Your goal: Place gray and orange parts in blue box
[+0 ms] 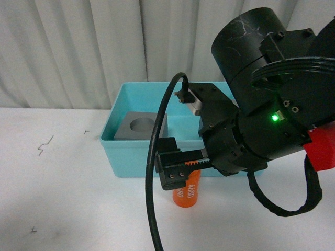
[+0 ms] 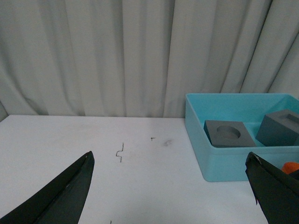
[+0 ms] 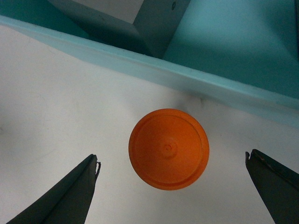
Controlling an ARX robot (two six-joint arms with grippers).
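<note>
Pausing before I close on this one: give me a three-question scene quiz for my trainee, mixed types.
1. True or false: the small orange plastic cylinder already lies inside the shallow light blue plastic box.
2. How many matte gray cubes sit in that box? A) none B) one C) two
3. Fill in: the right tool hangs over the cylinder with its jaws ____.
Key: 1 false, it stands on the white table in front of the box. 2 C, one round-recessed, one beside it. 3 open.
</note>
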